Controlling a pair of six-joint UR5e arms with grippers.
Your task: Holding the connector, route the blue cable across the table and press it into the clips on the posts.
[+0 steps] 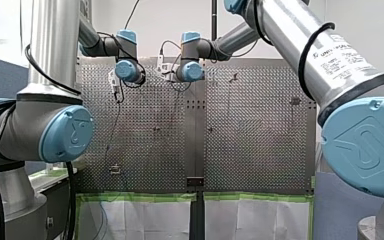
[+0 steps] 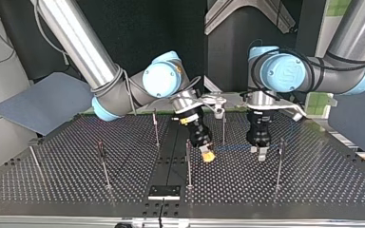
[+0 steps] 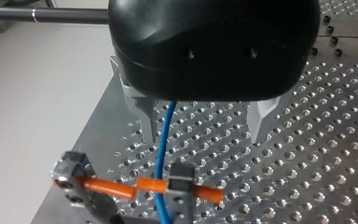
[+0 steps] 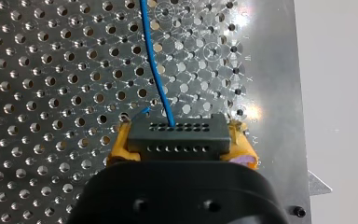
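Clamped between the yellow pads [image 4: 119, 147] of my right gripper [image 4: 182, 140] is the dark grey connector [image 4: 177, 133], its rows of small holes facing the wrist camera. The blue cable [image 4: 154, 65] leaves the connector's far face and runs straight ahead of the gripper over the perforated table [image 4: 37, 93]. A short blue stub curls out just beside the connector.

My left gripper [image 3: 204, 135] stands released, with its two metal fingers [image 3: 147, 119] spread wide above the plate and touching nothing. The blue cable comes out from under the black body nearer one finger. It hangs between the fingers and crosses an orange rod [image 3: 107, 187] just beside a dark grey block [image 3: 182, 177]. Whether the cable is seated in that block I cannot tell.

In the top view both grippers hang low at the centre of the frame, slightly right of the middle. My right gripper's yellow tip lies left of my left gripper's black one. A faint line of blue cable [image 2: 233, 148] stretches between them just above the table. Thin posts [image 2: 188, 161] stand around them: one just left of the yellow tip, one behind the two grippers, one at the right and others towards the left. In the front view both wrists sit at the upper middle of the frame, over the far end of the table.
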